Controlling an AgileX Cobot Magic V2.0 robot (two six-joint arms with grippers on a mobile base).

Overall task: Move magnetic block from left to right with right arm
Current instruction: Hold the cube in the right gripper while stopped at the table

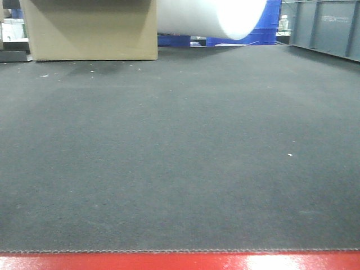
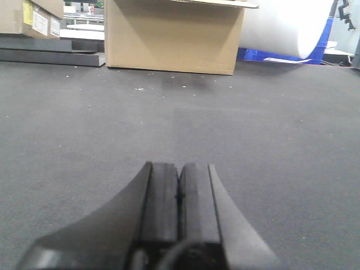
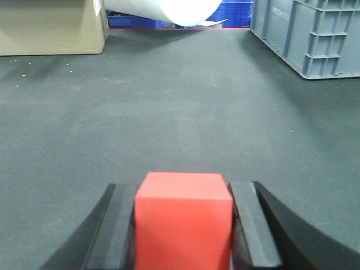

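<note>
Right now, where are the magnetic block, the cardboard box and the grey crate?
magnetic block [image 3: 183, 222]: right wrist view, middle of its front face.
cardboard box [image 2: 174, 36]: left wrist view, its front face.
grey crate [image 3: 315, 39]: right wrist view, its ribbed side wall.

**No legible writing in any view**

Nothing can be read with confidence. Far ahead and to the left of the left end effector [image 2: 180, 169], a cardboard carton [image 2: 22, 19] carries a yellow label [image 2: 27, 11] and a white label [image 2: 40, 22], both too blurred to make out; the grey crate [image 1: 329, 31] in the front view bears a faint moulded mark [image 1: 333, 19], also illegible.
</note>
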